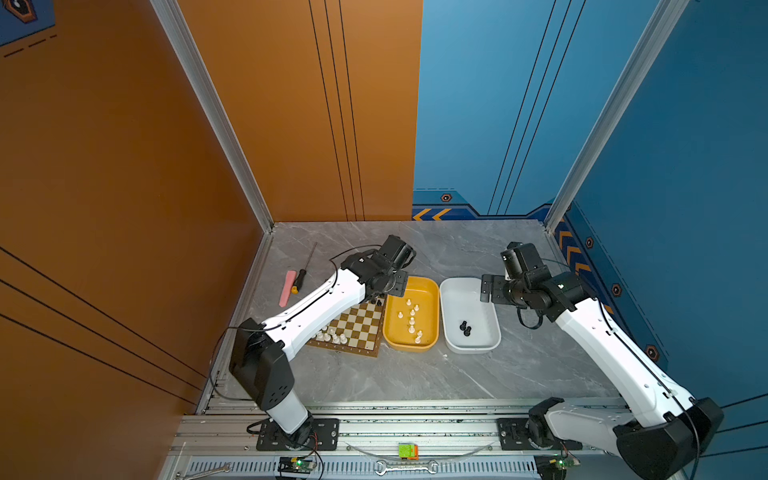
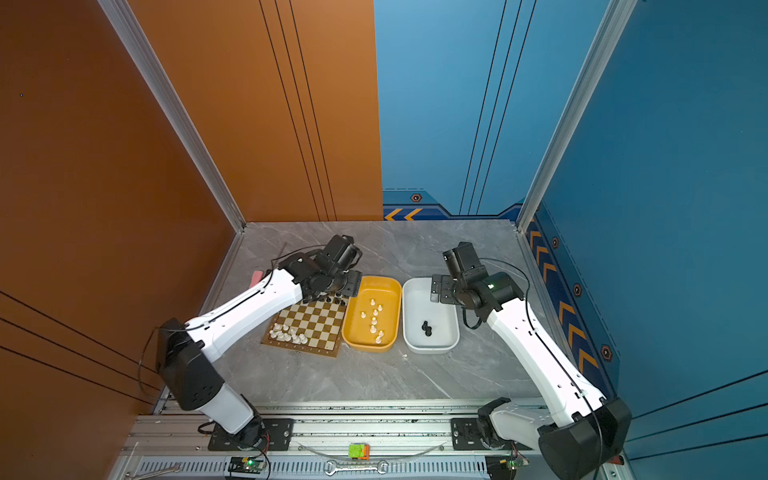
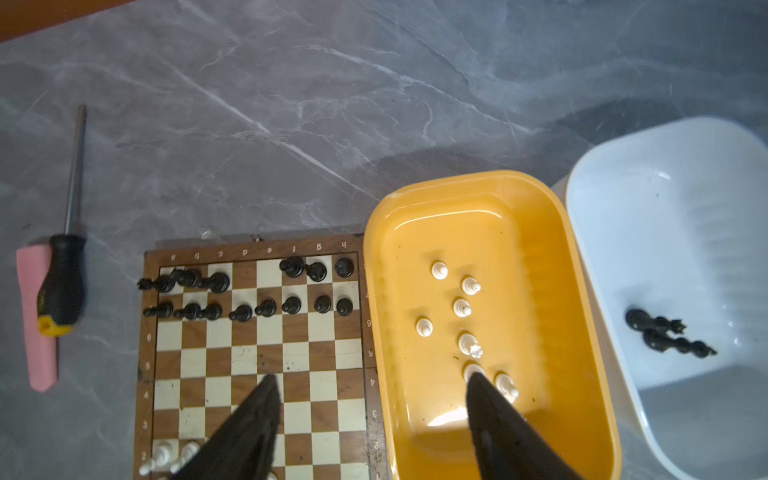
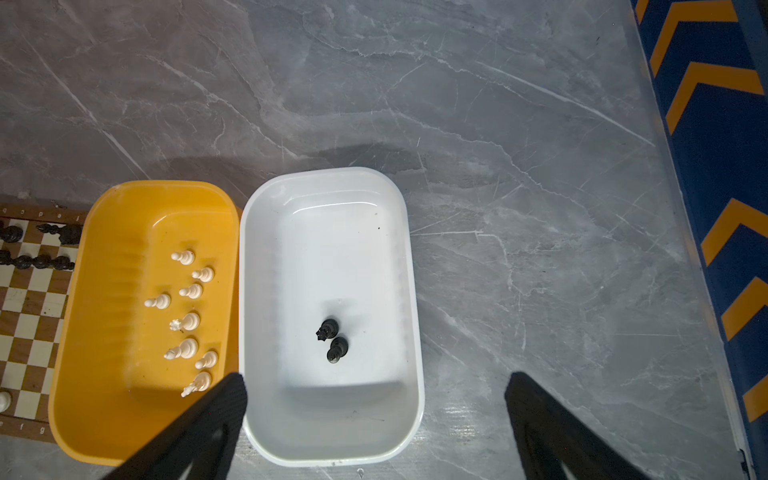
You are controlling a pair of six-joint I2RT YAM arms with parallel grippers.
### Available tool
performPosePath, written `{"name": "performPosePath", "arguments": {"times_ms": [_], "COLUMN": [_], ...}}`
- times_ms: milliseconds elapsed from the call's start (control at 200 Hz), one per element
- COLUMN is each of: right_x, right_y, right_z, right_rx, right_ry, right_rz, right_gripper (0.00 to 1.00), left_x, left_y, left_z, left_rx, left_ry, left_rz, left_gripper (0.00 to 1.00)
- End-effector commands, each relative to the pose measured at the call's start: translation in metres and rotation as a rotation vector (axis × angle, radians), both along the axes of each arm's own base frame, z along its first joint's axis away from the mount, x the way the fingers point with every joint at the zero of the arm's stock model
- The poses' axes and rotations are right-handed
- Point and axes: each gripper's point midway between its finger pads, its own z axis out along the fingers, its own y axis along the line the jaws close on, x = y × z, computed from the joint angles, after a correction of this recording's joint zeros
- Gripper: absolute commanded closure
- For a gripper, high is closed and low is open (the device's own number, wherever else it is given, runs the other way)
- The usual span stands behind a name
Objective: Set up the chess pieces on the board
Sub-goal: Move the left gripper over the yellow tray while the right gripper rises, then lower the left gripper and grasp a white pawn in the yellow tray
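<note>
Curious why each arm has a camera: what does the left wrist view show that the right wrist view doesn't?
Only the left wrist view: the black-and-yellow-handled screwdriver and a pink block. Only the right wrist view: the blue wall with orange chevrons. Both: the yellow tub of cream-white chess pieces, the white tub holding two black pieces, and part of the brown-and-cream chessboard.

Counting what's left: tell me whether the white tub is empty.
Not empty: two black pieces sit inside the white tub.

Bare middle of board [image 3: 245, 357], black pieces [image 3: 291, 304] crowding far rows
</note>
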Motion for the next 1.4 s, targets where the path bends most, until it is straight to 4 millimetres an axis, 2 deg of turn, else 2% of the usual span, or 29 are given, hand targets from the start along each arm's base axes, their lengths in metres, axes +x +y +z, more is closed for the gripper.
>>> {"name": "performPosePath", "arguments": {"times_ms": [0,190,361,611,976,1392], "right_x": [0.001,0.007,0.004,-0.004,-0.011,-0.013], "right_y": [-0.001,-0.001,-0.004,-0.006,-0.013,-0.018], "right_z": [0.003,0.003,0.000,-0.001,0.001,0.004], "right_rx": [0.015,0.023,0.029,0.054,0.053,0.062], "right_ry": [0.026,0.037,0.046,0.049,0.049,0.043], "right_rz": [-0.021,-0.032,-0.046,-0.054,-0.060,-0.074], "right_gripper": [0.00,0.00,0.00,0.00,0.00,0.00], "left_x": [-0.004,-0.003,0.002,0.000,0.008,0.024], "left_y": [-0.025,-0.042,-0.050,-0.055,-0.058,-0.055], "left_z": [-0.009,-0.035,-0.057,-0.088,-0.115,-0.133], "left_rx": [-0.043,-0.049,-0.041,-0.015,0.015,0.035], "left_ry": [0.075,0.180,0.237,0.322,0.358,0.373], "left_rz": [-0.076,-0.088,-0.074,-0.056,-0.032,-0.013], "left_gripper": [0.38,0.47,0.55,0.57,0.63,0.69]}}
